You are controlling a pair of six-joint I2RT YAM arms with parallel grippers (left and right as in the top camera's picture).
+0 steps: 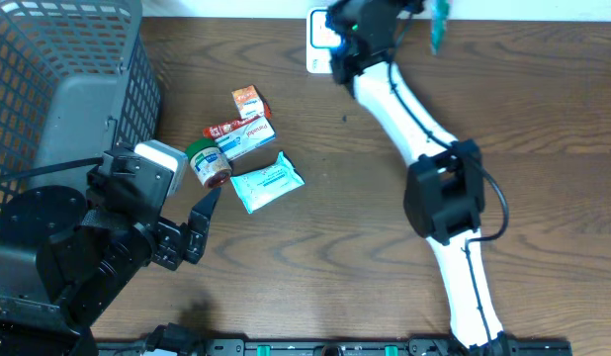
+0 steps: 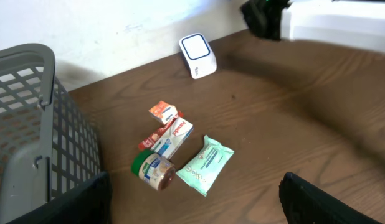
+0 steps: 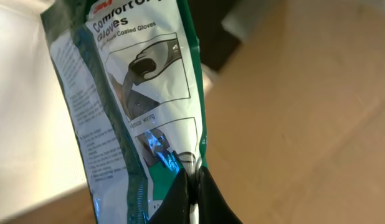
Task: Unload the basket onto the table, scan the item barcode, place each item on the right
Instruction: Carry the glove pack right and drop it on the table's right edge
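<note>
R gripper (image 3: 194,190) is pinched tight on one edge of the glove pkt (image 3: 142,106), fingers together w/ the film between them. Pkt stands up from the pinch, printed face w/ the glove drawings toward the wrist cam. No barcode shows on that face, so whether it's on the other side or just hidden, can't tell.

In overhead the pkt sits up in the air near the scanner (image 1: 317,30), off to one side of it, not over its window. R arm crosses part of the scanner.

L gripper (image 2: 195,199) is wide apart, holding nothing, well apart from the scanner, hovering by the pile of other items.

Progress as I read it: pick done, carry to scanner approx done. Left to do: turn pkt so the code faces the scanner window, bring it in front, get the read. Nothing in the pics shows a read has happened.

Other items lie on the table between scanner and basket (image 1: 48,89). Small orange box (image 1: 248,99) is nearest the scanner, then medicine box (image 1: 241,133). Jar (image 1: 209,163) and wipes pack (image 1: 266,183) are farthest from it. If those need scanning too, most of the job is ahead.
</note>
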